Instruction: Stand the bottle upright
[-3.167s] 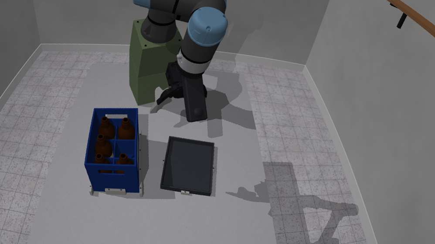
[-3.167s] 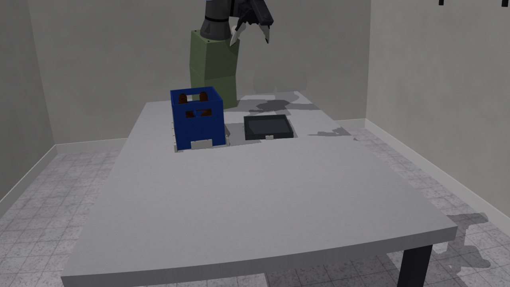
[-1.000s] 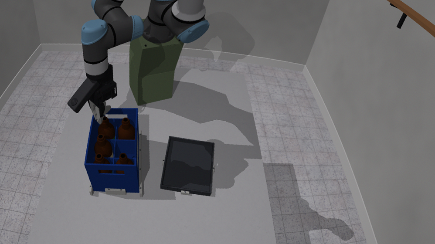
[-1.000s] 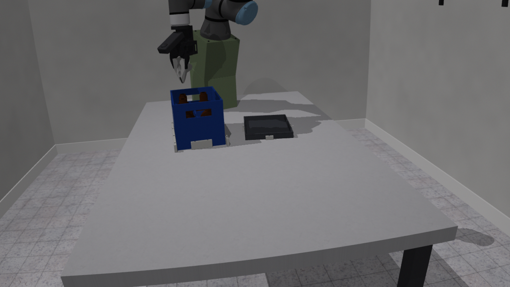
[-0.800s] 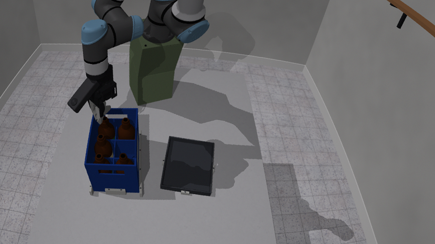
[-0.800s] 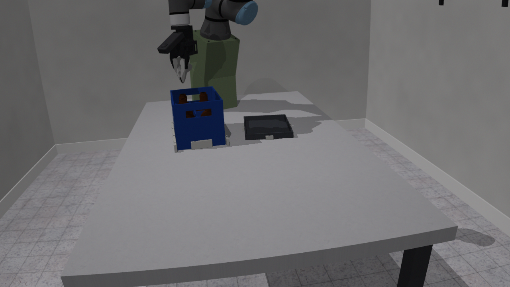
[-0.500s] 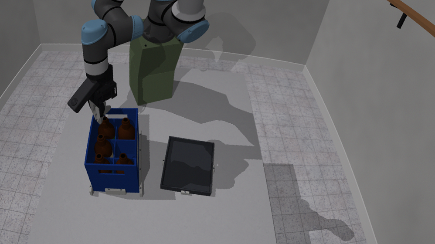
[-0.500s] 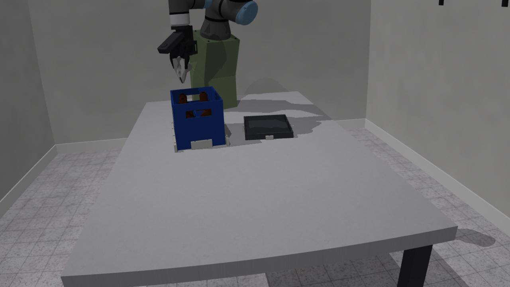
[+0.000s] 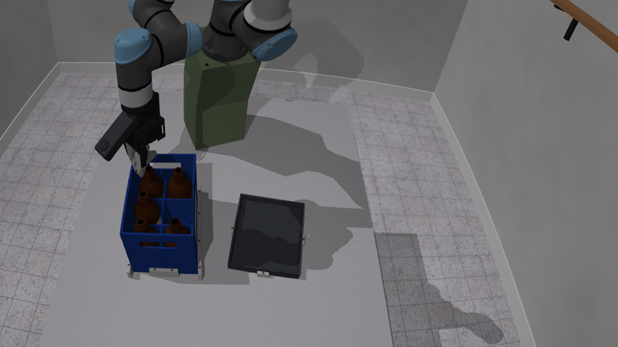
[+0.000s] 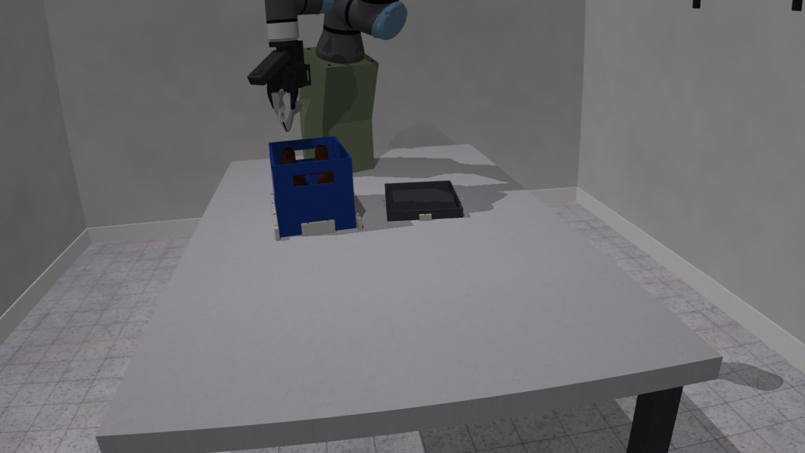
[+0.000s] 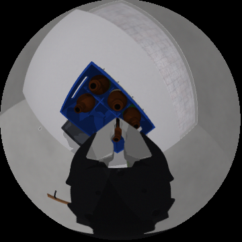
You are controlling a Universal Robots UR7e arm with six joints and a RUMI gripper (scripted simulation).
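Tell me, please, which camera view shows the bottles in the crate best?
The top view: all five bottles show in the blue crate, each in its compartment. The wrist view shows four clearly and a fifth between the fingers of the shut gripper. The exterior view shows only brown glimpses through the crate's openings.

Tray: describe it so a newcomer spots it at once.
On the grey table, in front of the green robot pedestal, stand two containers side by side. The tray is the low, flat, black one, holding nothing; its neighbour, the crate, is tall, blue and holds brown bottles.
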